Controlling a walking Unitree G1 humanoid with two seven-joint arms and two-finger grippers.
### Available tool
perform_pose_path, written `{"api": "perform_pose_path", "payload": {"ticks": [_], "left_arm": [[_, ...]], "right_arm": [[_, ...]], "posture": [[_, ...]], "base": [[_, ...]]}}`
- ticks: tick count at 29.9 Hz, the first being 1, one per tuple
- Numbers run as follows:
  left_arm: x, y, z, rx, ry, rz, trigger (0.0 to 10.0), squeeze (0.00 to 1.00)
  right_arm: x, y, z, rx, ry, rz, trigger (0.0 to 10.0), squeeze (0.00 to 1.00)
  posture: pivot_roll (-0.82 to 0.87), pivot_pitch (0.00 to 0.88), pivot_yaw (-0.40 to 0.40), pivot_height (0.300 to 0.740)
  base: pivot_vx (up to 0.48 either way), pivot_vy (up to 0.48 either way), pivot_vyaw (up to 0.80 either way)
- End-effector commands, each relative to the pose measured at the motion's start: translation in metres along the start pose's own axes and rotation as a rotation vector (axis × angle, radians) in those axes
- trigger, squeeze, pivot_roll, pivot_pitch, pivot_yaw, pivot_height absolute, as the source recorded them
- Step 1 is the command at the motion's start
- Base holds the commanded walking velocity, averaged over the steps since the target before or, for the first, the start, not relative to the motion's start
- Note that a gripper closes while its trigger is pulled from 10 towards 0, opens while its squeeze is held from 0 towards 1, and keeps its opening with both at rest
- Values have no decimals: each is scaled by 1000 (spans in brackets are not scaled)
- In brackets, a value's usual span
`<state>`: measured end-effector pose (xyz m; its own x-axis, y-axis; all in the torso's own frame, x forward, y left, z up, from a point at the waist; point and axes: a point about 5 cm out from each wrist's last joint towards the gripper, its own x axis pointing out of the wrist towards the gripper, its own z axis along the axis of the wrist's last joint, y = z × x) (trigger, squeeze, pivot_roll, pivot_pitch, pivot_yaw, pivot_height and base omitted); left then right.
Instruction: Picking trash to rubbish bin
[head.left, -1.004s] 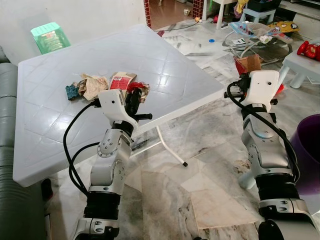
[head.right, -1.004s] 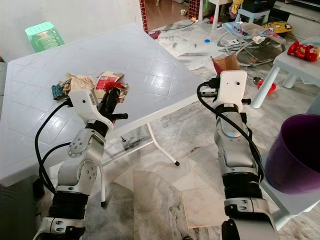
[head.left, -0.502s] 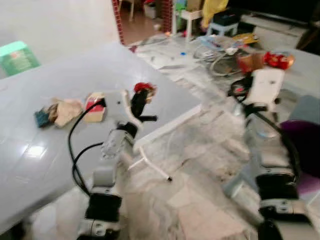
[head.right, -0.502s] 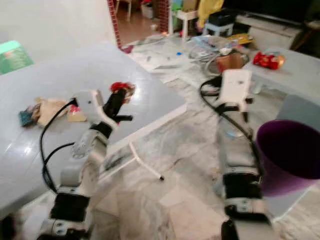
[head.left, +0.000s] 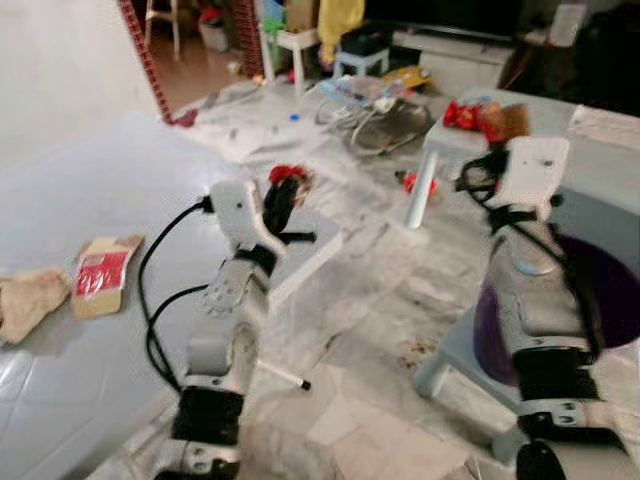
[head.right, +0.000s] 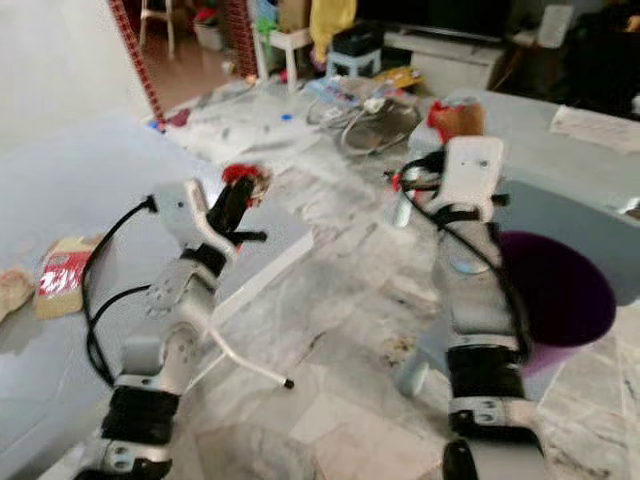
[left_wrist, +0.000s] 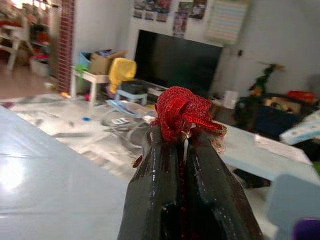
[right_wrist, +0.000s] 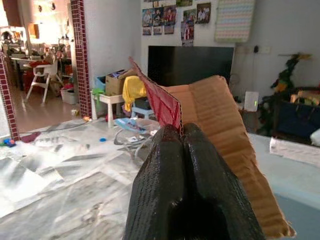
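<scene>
**Both grippers clamped on trash, purple bin at the right arm's side**

The left gripper (left_wrist: 182, 142) is raised over the corner of the white plastic table (head.left: 90, 200), its two black fingers pressed together on a crumpled red mesh wrapper (left_wrist: 184, 111). In the head views that wrapper (head.left: 288, 180) shows as a small red and pale tuft at the fingertips, at about 11 o'clock from picture centre.

The right gripper (right_wrist: 182, 131) is held up at 2 o'clock, fingers closed on a folded piece of brown corrugated cardboard with a red printed face (right_wrist: 220, 120). The wrist camera shows the red side and the ribbed brown side clearly; from the head the same piece (head.left: 503, 122) is a blurred brown and red scrap above the white wrist housing.

The round purple plastic rubbish bin (head.right: 560, 290) stands on a pale plastic seat at 3 o'clock, just beside the right forearm, its opening facing up.

On the table at 9 o'clock lie a flat tan cardboard packet with a red label (head.left: 100, 272) and, at the picture's edge, a crumpled beige paper wad (head.left: 28, 300). The label's printing is too blurred to read.

The wrist views show more of the room than the head views do: a dark flat television screen (right_wrist: 190, 65) against the far wall, posters above it with no legible writing, and a red brick pillar (right_wrist: 80, 55). A small white stool (head.left: 445, 150) with red toys on it stands on the marble floor (head.left: 370, 300) at 1 o'clock.
</scene>
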<state>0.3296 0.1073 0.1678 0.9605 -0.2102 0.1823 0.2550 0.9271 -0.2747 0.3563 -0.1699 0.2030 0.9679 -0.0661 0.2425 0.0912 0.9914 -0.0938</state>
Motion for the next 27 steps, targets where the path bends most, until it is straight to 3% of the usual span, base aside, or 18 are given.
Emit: {"api": "perform_pose_path", "payload": {"ticks": [1, 21, 27], "left_arm": [[1, -6, 2, 4, -5, -21, 0, 0], [1, -7, -1, -13, 10, -21, 0, 0], [1, -8, -2, -7, 15, -26, 0, 0]], "right_arm": [[1, -6, 3, -5, -6, -23, 0, 0], [3, -5, 4, 1, -4, -18, 0, 0], [3, -4, 5, 0, -12, -11, 0, 0]], "posture": [[-81, 48, 81, 740], [-80, 40, 79, 740], [-80, 39, 79, 740]], "base": [[0, 0, -431], [0, 0, -740], [0, 0, 0]]}}
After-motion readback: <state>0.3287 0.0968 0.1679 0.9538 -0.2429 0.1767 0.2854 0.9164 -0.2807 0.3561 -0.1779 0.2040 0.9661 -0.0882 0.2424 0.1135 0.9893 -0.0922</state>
